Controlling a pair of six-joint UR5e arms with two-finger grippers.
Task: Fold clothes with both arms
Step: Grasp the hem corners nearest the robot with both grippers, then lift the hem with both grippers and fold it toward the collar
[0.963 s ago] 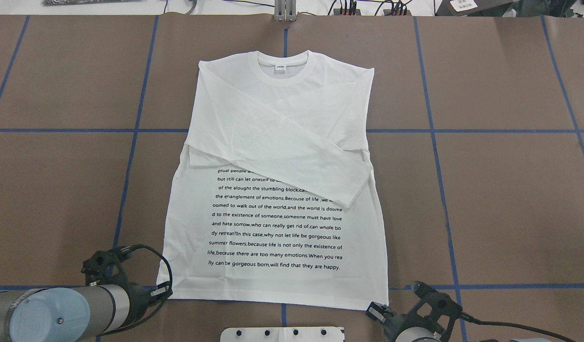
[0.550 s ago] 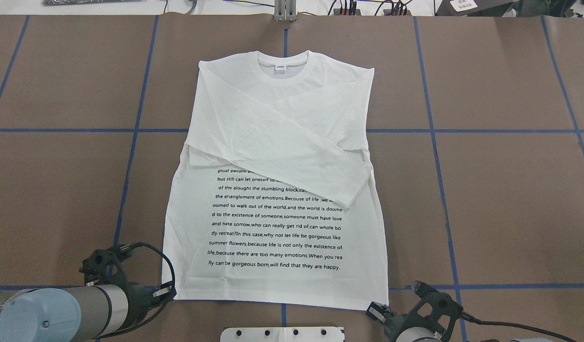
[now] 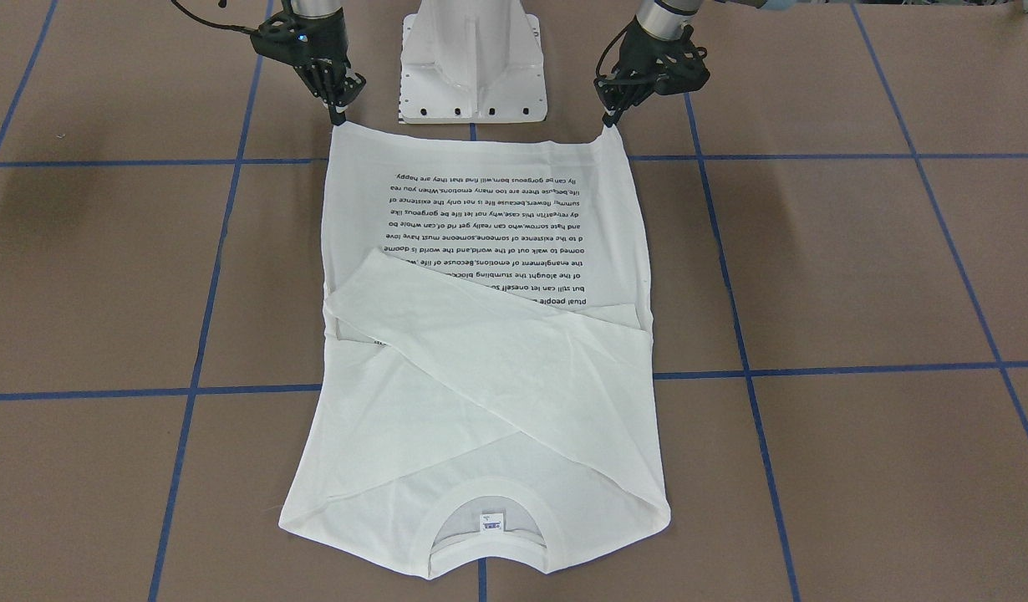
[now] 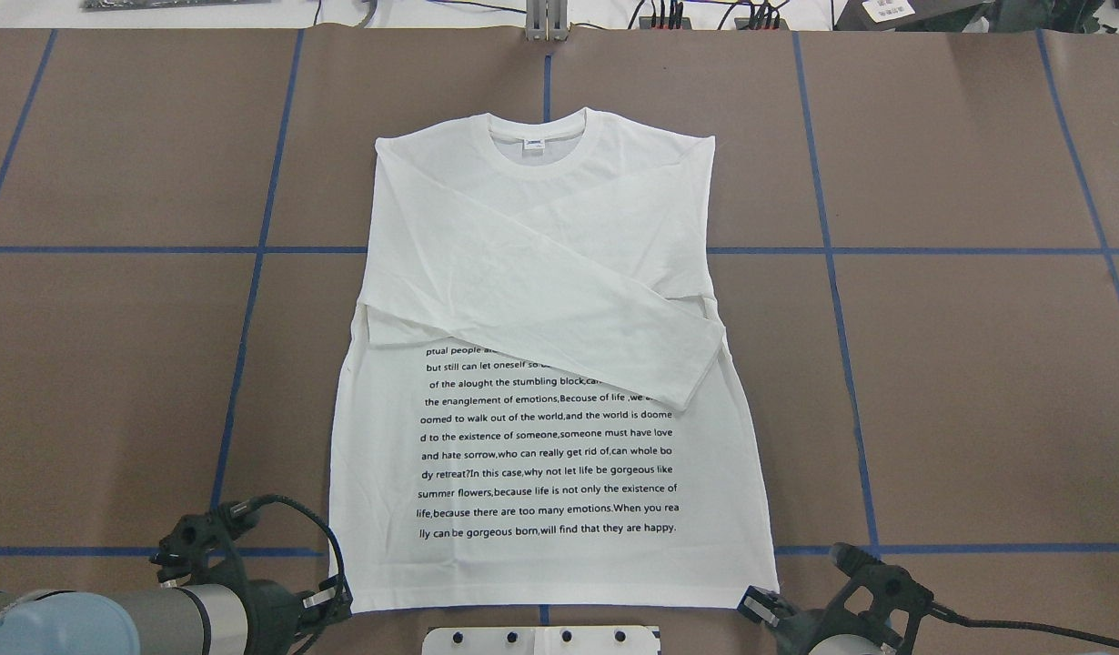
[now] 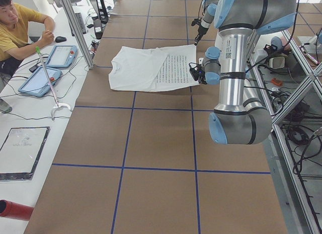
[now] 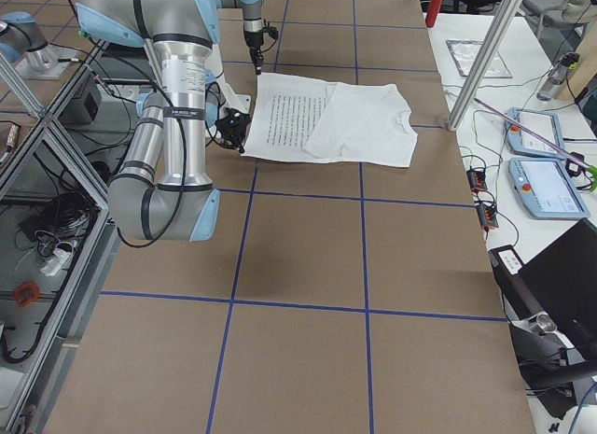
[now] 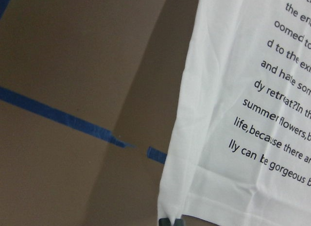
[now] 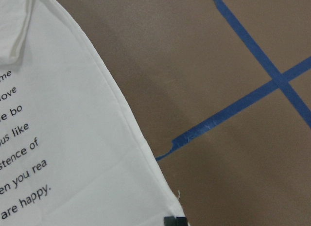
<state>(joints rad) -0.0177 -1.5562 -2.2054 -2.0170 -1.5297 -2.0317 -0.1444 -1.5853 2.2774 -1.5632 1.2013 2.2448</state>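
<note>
Two hem corners of the white T-shirt (image 4: 559, 300) are pinched: the left gripper (image 3: 608, 119) has its jaws closed on one, the right gripper (image 3: 338, 115) on the other. The shirt lies on the brown table (image 4: 978, 364) with its hem lifted, sleeves crossed over the chest, printed text upward.

Brown table top (image 4: 978, 364) taped off in blue grid lines (image 4: 159, 248), white side bench (image 5: 20, 113) with a couple tablets (image 5: 61, 56), evenly lit.
</note>
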